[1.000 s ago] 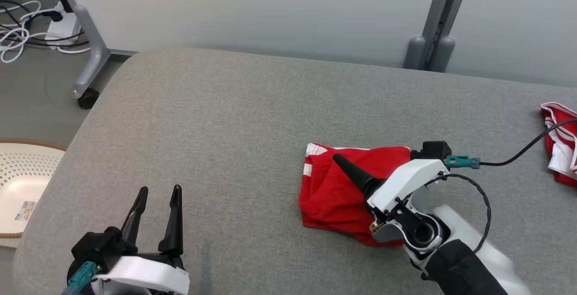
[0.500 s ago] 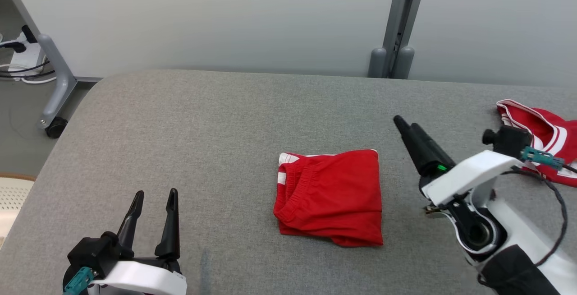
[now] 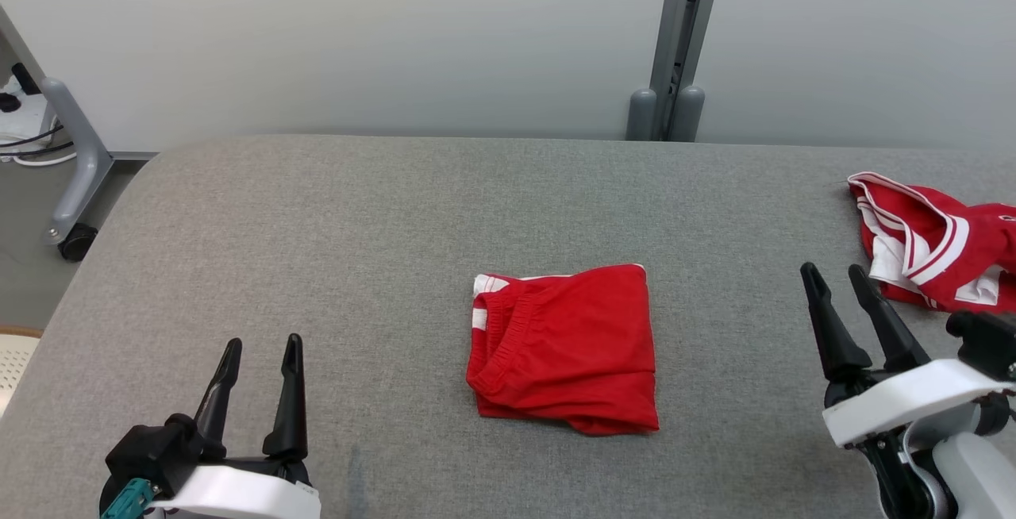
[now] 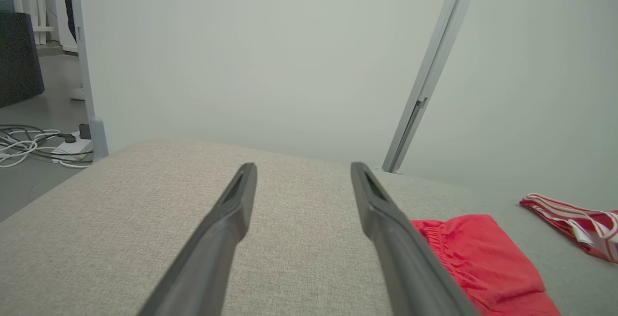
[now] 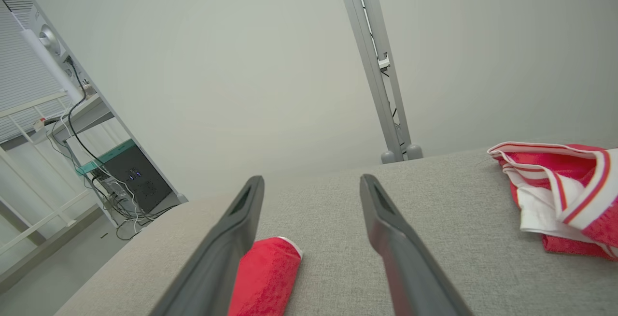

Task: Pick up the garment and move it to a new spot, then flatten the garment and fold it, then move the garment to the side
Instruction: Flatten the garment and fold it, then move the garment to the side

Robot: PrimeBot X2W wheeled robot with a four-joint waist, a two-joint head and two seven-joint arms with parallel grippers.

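Note:
The garment (image 3: 565, 347), red shorts with white trim, lies folded into a rough square near the middle of the grey table (image 3: 357, 225). It also appears as the red garment (image 4: 475, 263) at the lower right of the left wrist view and as the garment (image 5: 265, 275) beside the left finger in the right wrist view. My left gripper (image 3: 262, 351) rests open at the lower left, well clear of the cloth. My right gripper (image 3: 833, 274) stands open at the lower right, a hand's width right of the garment, with nothing between its fingers.
A second red and white garment (image 3: 929, 241) lies crumpled at the table's right edge, just beyond my right gripper; it shows too as the striped cloth (image 5: 562, 195). A grey post (image 3: 671, 43) rises behind the table. A wheeled frame leg (image 3: 71, 178) and cables stand on the floor at left.
My right gripper has lifted off the folded garment and pulled back to the lower right, leaving it lying on the table. The head camera has swung right. The left gripper stays put.

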